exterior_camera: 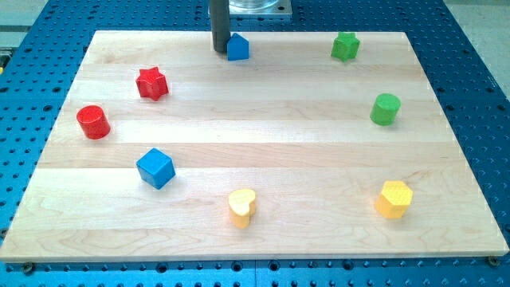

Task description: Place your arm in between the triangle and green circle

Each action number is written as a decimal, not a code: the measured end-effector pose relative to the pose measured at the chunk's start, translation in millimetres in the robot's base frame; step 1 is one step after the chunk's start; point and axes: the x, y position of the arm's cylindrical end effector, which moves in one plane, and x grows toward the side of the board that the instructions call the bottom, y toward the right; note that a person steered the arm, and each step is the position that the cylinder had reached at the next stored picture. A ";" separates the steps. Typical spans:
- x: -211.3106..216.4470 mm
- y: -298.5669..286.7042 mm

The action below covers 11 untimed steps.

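The blue triangle (238, 48) lies at the view's top centre of the wooden board (263, 143). The green circle (385, 109) stands at the view's right, well below and right of the triangle. My tip (220, 50) is at the end of the dark rod, right against the triangle's left side. The tip is on the side of the triangle away from the green circle.
A green star (345, 46) lies at the top right. A red star (151, 83) and a red circle (93, 122) are at the left. A blue cube (155, 167), a yellow heart (242, 206) and a yellow hexagon (394, 198) lie along the bottom.
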 end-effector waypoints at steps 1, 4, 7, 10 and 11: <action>0.0 18.5; 3.0 -62.9; 75.0 -64.1; 114.4 121.8; 114.5 146.9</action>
